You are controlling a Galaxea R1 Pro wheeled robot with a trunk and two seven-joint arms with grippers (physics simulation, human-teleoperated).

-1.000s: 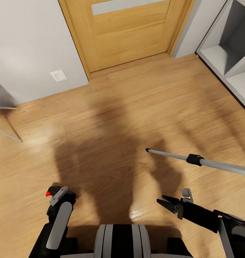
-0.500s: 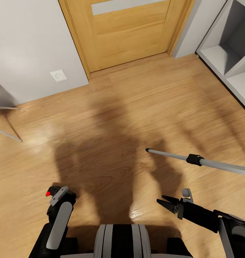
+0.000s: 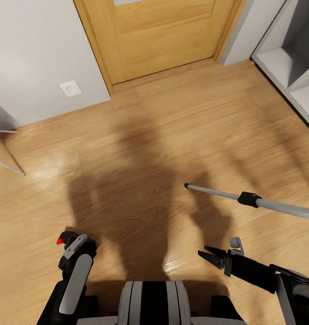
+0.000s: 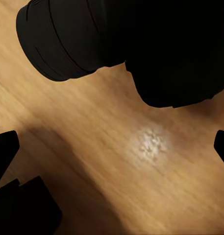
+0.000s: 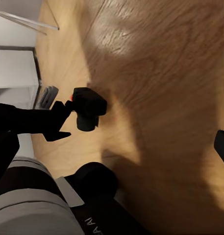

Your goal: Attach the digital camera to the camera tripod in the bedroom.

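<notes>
From the head view, your left gripper (image 3: 68, 246) is open by the small black boxy digital camera (image 3: 66, 238) low at your left; it looks rigid and light, so grip its flat sides. A silver tripod leg (image 3: 244, 198) lies rightward. Your right gripper (image 3: 208, 256) has its jaws released.

The right wrist view shows the camera (image 5: 88, 107) on the wood floor (image 5: 161, 88).

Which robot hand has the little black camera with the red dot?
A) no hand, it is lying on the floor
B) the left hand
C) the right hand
A: in the head view the digital camera, red dot showing, lies on the floor by the open left gripper, while the right gripper holds nothing, its fingers apart.
</notes>
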